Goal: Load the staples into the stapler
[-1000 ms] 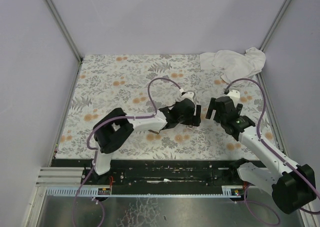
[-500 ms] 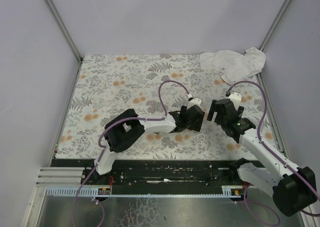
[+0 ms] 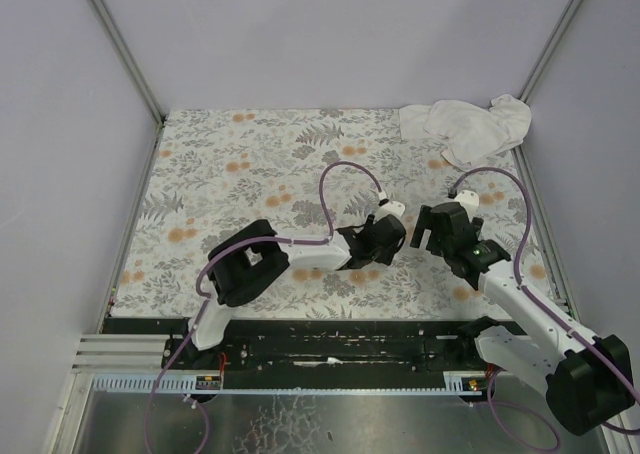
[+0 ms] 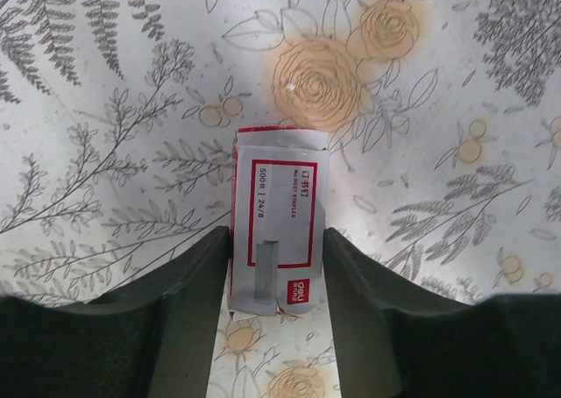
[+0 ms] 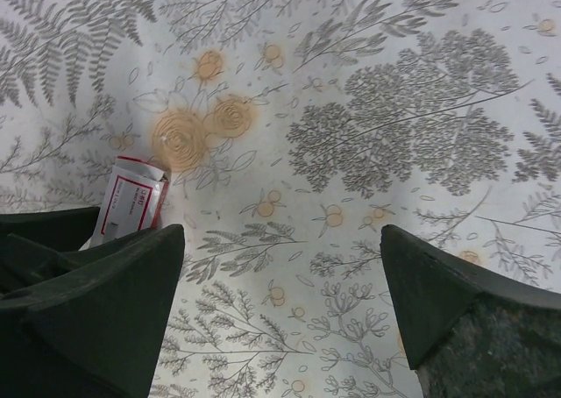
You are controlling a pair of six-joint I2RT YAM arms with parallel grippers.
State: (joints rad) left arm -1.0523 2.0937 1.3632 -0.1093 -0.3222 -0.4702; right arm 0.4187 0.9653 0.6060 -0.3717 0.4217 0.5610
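The staples box (image 4: 279, 218), white label with a red frame, lies flat on the floral table cover. My left gripper (image 4: 277, 236) sits low over it with one dark finger against each long side, shut on the box. In the top view the left gripper (image 3: 385, 239) is right of centre and hides the box. In the right wrist view the box (image 5: 131, 201) shows at the left, behind the left arm's finger. My right gripper (image 5: 280, 240) is wide open and empty just right of it, also in the top view (image 3: 425, 229). No stapler is in view.
A crumpled white cloth (image 3: 470, 124) lies at the back right corner. The floral table cover (image 3: 250, 164) spans the table between metal corner posts. The two grippers are close together at the centre right.
My left arm has come down and settled its fingers around the staples box. The right gripper has shifted slightly down, staying open.
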